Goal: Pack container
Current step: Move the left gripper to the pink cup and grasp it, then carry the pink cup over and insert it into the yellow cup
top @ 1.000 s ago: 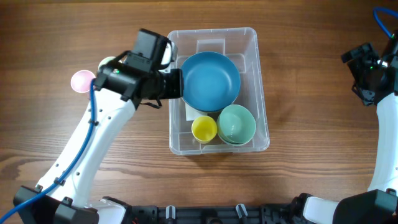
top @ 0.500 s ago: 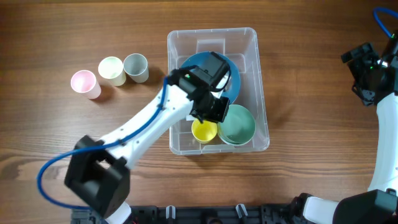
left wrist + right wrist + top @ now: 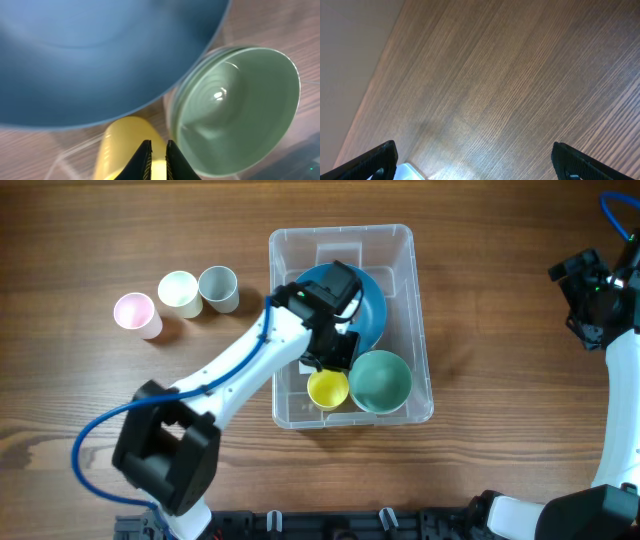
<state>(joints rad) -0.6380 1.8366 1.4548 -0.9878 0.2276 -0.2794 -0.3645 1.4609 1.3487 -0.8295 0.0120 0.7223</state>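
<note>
The clear plastic container [image 3: 340, 230] sits mid-table and holds a big blue bowl [image 3: 372, 300], a green bowl [image 3: 382, 380] and a yellow cup [image 3: 327, 388]. My left gripper [image 3: 335, 355] hangs inside the container, over the blue bowl's near edge and just above the yellow cup. In the left wrist view its fingers [image 3: 155, 150] are shut with only a sliver between them and hold nothing, with the yellow cup [image 3: 120, 150] below and the green bowl [image 3: 235, 105] to the right. My right gripper [image 3: 590, 300] is open and empty at the far right, over bare wood [image 3: 480, 160].
Three cups stand on the table left of the container: pink [image 3: 133, 311], cream [image 3: 178, 289] and grey [image 3: 217, 284]. The left arm stretches from the front left across the container's left wall. A pale corner of something shows at the bottom left of the right wrist view [image 3: 407, 171].
My left arm swung from the container's left edge to over its inside, uncovering the cream and grey cups. In the last half second it shifted slightly. The right arm has not moved.
</note>
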